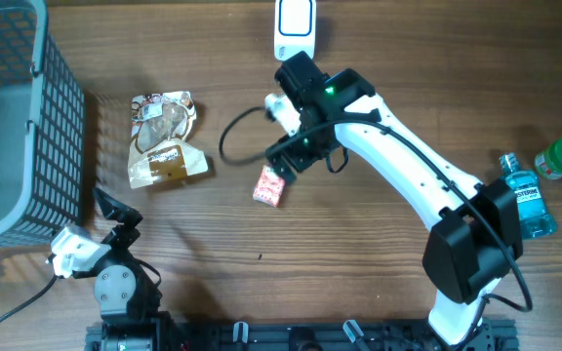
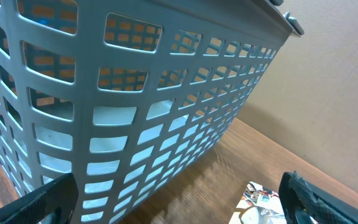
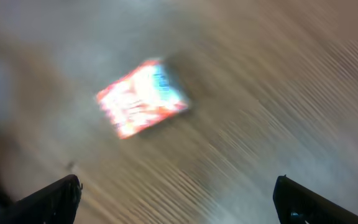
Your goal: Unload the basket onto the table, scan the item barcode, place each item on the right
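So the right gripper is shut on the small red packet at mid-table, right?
No: the right gripper is open, and the small red packet lies loose on the table under it at mid-table; the right wrist view shows it.

Red packet (image 1: 269,185), grey gridded basket (image 1: 59,117)

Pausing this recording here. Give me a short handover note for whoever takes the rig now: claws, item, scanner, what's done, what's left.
Left claw: open, empty, facing the grey basket.
Right claw: open, empty, hovering over the red packet.
Packet: loose on the table, apart from the white device at the far edge, likely the scanner.
Done: no scan can be confirmed from these views.
Left: grasp the packet, show its barcode to the scanner.
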